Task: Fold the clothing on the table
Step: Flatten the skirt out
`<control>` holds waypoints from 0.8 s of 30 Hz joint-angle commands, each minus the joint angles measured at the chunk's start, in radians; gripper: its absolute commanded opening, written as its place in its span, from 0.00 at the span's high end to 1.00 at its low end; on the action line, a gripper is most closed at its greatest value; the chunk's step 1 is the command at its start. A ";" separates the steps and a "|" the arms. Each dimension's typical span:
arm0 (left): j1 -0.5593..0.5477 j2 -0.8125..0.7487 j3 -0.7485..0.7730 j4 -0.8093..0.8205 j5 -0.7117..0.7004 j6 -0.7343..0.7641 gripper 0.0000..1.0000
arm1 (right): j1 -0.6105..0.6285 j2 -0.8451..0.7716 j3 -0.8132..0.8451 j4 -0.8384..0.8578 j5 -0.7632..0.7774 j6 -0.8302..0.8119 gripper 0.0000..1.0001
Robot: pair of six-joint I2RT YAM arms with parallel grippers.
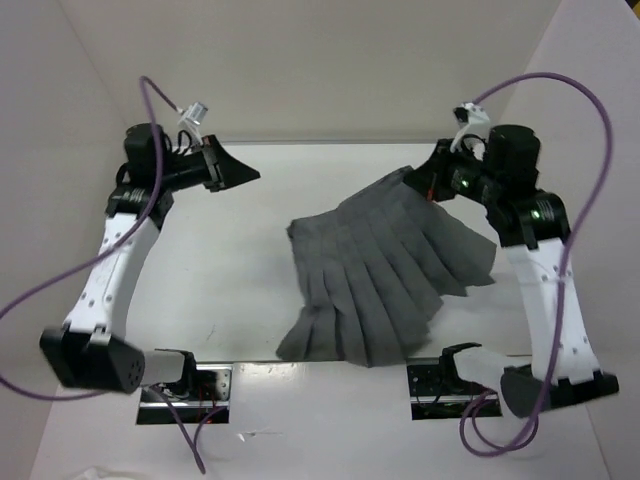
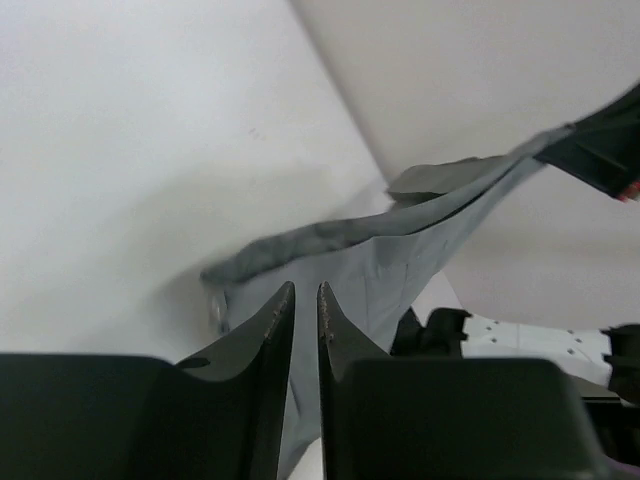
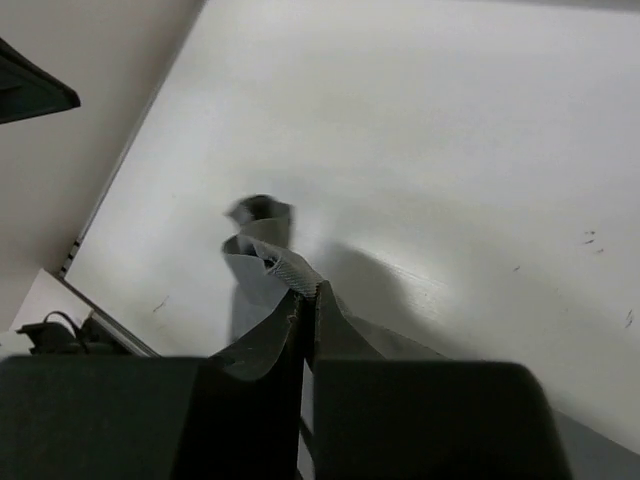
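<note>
The grey skirt [image 1: 375, 285] is lying fanned across the right half of the white worktop [image 1: 230, 270], reaching its near edge; the right end effector [image 1: 432, 182] is pinching the skirt's far end, holding it raised; the left end effector [image 1: 250, 175] is hanging narrowly parted, empty, near the far left corner.

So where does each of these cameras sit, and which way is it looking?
Top external: high behind the robot, looking down on the table and skirt; left arm and right arm show, bases nearest.
Left wrist: on the left arm, looking past the left pincer at the lifted skirt.
Right wrist: on the right arm, looking down at the table; the right pincer grips the skirt's edge.
Shared: all see the skirt.
</note>
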 commanded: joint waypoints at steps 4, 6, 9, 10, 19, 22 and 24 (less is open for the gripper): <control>0.016 0.392 0.074 0.081 -0.034 0.034 0.83 | 0.004 0.309 0.031 0.081 0.060 0.031 1.00; 0.016 0.526 0.128 0.095 -0.022 0.025 0.81 | 0.004 0.442 0.068 0.056 0.106 0.031 1.00; -0.002 0.630 0.151 0.151 0.002 0.004 0.62 | 0.004 0.598 0.153 0.038 0.128 0.022 1.00; -0.014 0.641 0.151 0.171 0.002 -0.005 0.57 | 0.004 0.629 0.189 0.038 0.140 0.022 1.00; -0.141 0.725 0.197 0.310 -0.032 -0.087 0.39 | -0.005 0.783 0.328 -0.099 0.497 0.102 1.00; -0.214 0.794 0.334 0.165 -0.148 0.017 0.39 | -0.014 0.773 0.328 -0.143 0.611 0.138 1.00; -0.264 0.851 0.402 0.103 -0.219 0.077 0.39 | -0.040 0.762 0.313 -0.179 0.654 0.166 1.00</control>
